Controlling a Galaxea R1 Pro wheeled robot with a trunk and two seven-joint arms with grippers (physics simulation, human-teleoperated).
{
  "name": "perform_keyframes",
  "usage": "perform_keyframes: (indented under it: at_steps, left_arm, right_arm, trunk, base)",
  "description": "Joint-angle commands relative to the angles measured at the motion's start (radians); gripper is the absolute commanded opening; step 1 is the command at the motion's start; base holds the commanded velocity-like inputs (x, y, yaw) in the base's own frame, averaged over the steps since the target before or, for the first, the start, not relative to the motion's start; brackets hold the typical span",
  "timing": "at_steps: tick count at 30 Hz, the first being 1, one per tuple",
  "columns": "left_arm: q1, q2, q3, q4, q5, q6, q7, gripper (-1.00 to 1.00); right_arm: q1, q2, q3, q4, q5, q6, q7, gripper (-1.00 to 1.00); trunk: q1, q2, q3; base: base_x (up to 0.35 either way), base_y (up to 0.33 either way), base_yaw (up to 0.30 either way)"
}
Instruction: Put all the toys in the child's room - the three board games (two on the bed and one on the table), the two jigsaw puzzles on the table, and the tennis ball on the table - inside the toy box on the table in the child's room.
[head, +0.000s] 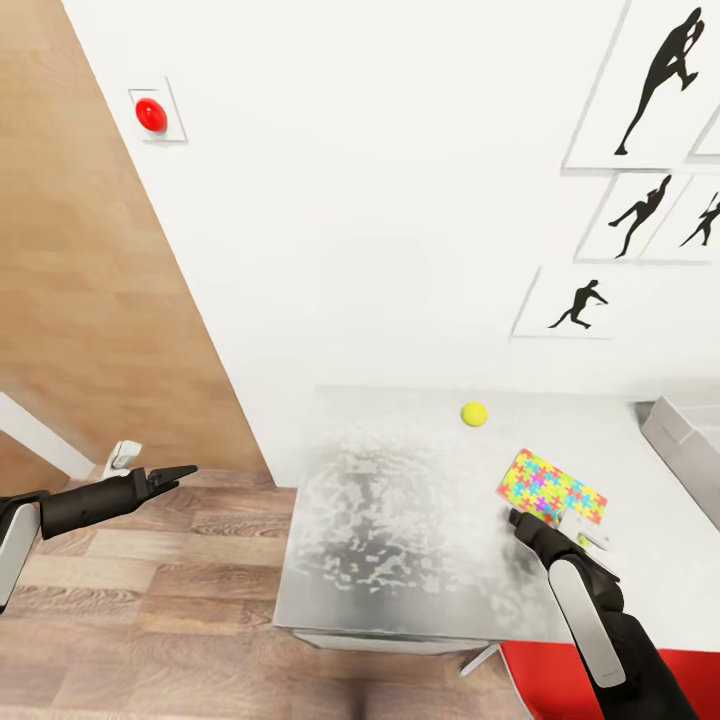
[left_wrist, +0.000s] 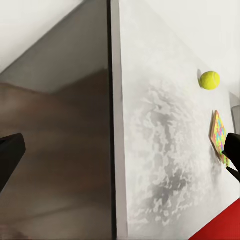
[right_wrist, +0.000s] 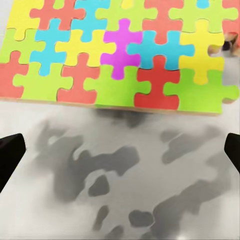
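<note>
Head view: jigsaw puzzle (head: 552, 487) lies flat on the table (head: 400, 520), tennis ball (head: 474, 413) well apart beyond it toward the wall; right gripper (head: 522, 522) sits just short of the puzzle's near edge, left gripper (head: 178, 474) hangs over the floor off the table's side, fingers spread wide. Left wrist view: ball (left_wrist: 209, 80) and puzzle (left_wrist: 219, 135) both on the table. Right wrist view: puzzle (right_wrist: 120, 50) directly ahead, fingertips (right_wrist: 10, 152) spread wide, holding nothing.

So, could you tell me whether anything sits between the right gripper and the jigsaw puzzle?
Nothing visible does. The right gripper is just short of the jigsaw puzzle, and the right wrist view shows bare table between its open fingertips and the puzzle's near edge.
</note>
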Motion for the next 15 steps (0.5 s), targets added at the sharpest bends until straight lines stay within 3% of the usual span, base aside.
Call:
perform_keyframes:
  at_steps: [1,15]
  left_arm:
    - [-0.001,0.000,0.001,0.000,-0.003,0.003,-0.005,1.00]
    - [-0.001,0.000,0.001,0.000,-0.003,0.003,-0.006,1.00]
  right_arm:
    - [0.000,0.000,0.000,-0.004,-0.007,0.003,-0.007,1.00]
    - [0.006,-0.002,-0.003,-0.170,-0.007,0.026,-0.013,1.00]
  trunk:
    - [0.001,-0.002,-0.002]
    - [0.001,-0.002,-0.002]
  base:
    - [-0.010,0.022,0.000]
    - [-0.001,0.003,0.000]
